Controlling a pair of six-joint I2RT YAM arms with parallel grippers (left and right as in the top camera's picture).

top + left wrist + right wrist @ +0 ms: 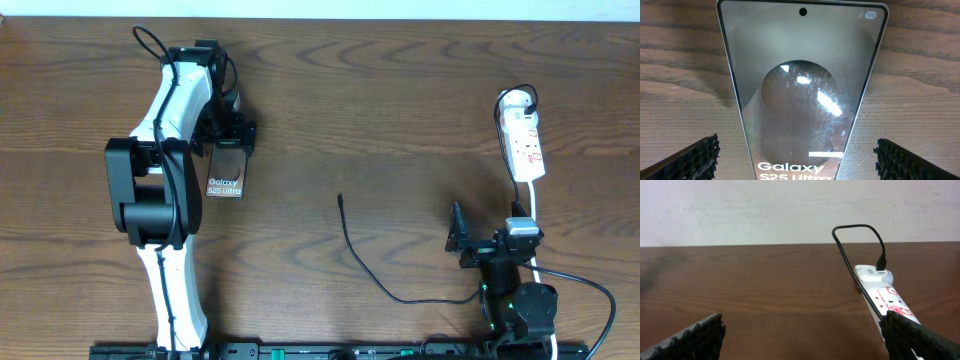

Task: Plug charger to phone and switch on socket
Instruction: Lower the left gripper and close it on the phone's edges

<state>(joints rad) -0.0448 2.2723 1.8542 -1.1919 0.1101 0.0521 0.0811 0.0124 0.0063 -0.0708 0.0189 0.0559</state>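
Phone (802,90) reading "Galaxy S25 Ultra" lies flat on the worktop (400,90), left side, below the left end effector (801,161).

Both end effectors are released, spread wide and holding nothing; the right end effector (807,340) hovers near the socket (884,296) (its red markings too small to read). A small "100" badge sits at the phone's corner. The charger (362,265) trails across mid-worktop, its tip well apart from the phone.
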